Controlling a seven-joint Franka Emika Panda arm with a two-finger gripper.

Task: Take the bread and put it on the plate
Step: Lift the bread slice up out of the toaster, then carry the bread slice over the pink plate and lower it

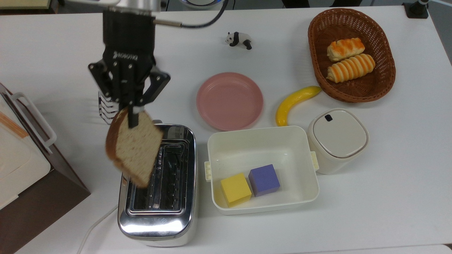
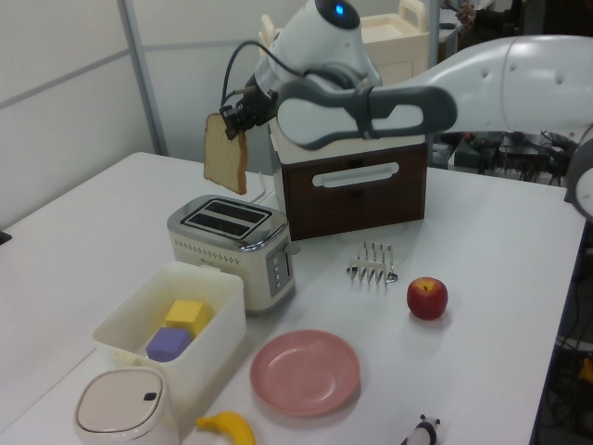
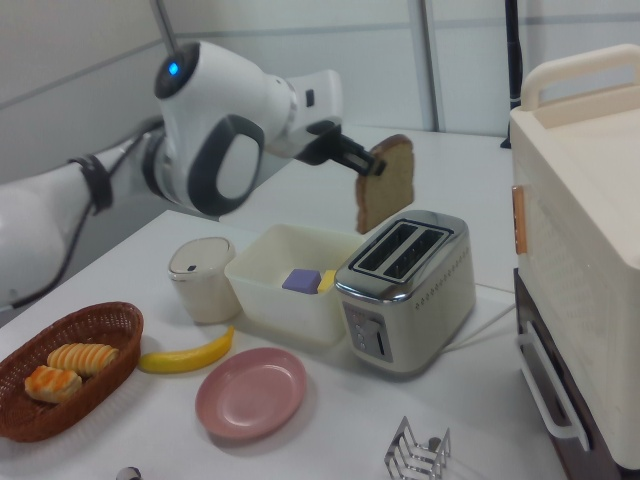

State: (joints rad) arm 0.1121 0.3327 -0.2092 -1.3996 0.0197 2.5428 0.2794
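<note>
- Bread (image 1: 134,150) hangs in the air above the toaster (image 1: 159,183), clear of both slots; in the left view a gap shows between the slice's lower edge and the toaster top.
- We note the tool (image 1: 132,118) is clamped on the bread's rounded top edge, fingers pinching the crust, with the slice hanging below, near upright.
- In the right view the slice faces the camera with its speckled tan face, brown crust around it, directly over the toaster's chrome top.
- Plate (image 1: 229,100) sits bare on the white tabletop (image 1: 388,194), to the top view's right of the toaster and well apart from the held slice.
- We record a white tub (image 1: 261,141) just beside the plate, holding a yellow cube (image 1: 235,188) and a purple cube (image 1: 264,180) that touch each other.
- Banana (image 1: 295,102) lies between the plate and a wicker basket (image 1: 317,42) containing two striped rolls (image 1: 348,58).
- A lidded white canister (image 1: 337,139) stands just beside the tub.
- In the left view, an apple (image 2: 427,298) and a wire rack (image 2: 372,264) rest on the tabletop near the plate.
</note>
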